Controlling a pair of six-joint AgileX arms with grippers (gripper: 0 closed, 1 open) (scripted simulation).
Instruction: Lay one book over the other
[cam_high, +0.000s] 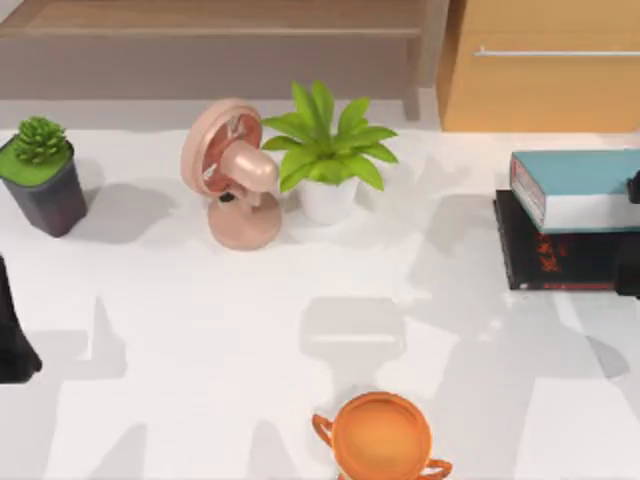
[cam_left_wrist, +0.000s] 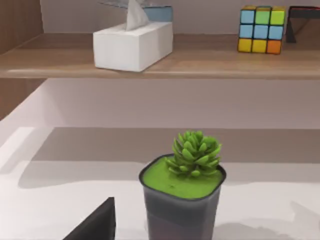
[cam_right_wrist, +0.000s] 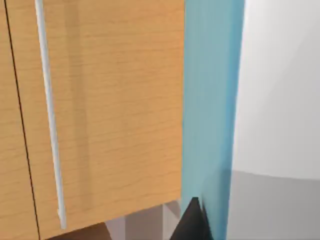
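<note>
A: Where do we have the teal book (cam_high: 585, 178)?

B: At the table's (cam_high: 200, 340) far right, already lying over the black book (cam_high: 555, 258). It covers the back part; the black cover's front strip with the red lettering sticks out toward us.

A: So why are we holding on there?

B: We judge the stacking as good as done. Our right gripper (cam_high: 632, 235) sits at the right edge of the top view, against the books' right ends, and the wrist camera sees the teal cover (cam_right_wrist: 212, 100) right beside a dark fingertip. Whether the fingers are clamping or have let go, we cannot tell.

A: What room do we have around it?

B: Behind the books stands the wooden cabinet (cam_high: 545, 65), close, so backing off that way is poor. Leftward the table is open until the white-potted plant (cam_high: 328, 150) and the pink fan (cam_high: 235, 175). The orange pot (cam_high: 381, 437) sits at the near edge, well apart.

A: And our left arm?

B: Parked at the far left, the left gripper (cam_high: 12, 330) near the small succulent (cam_high: 40, 170), nothing in it that we can see.
</note>
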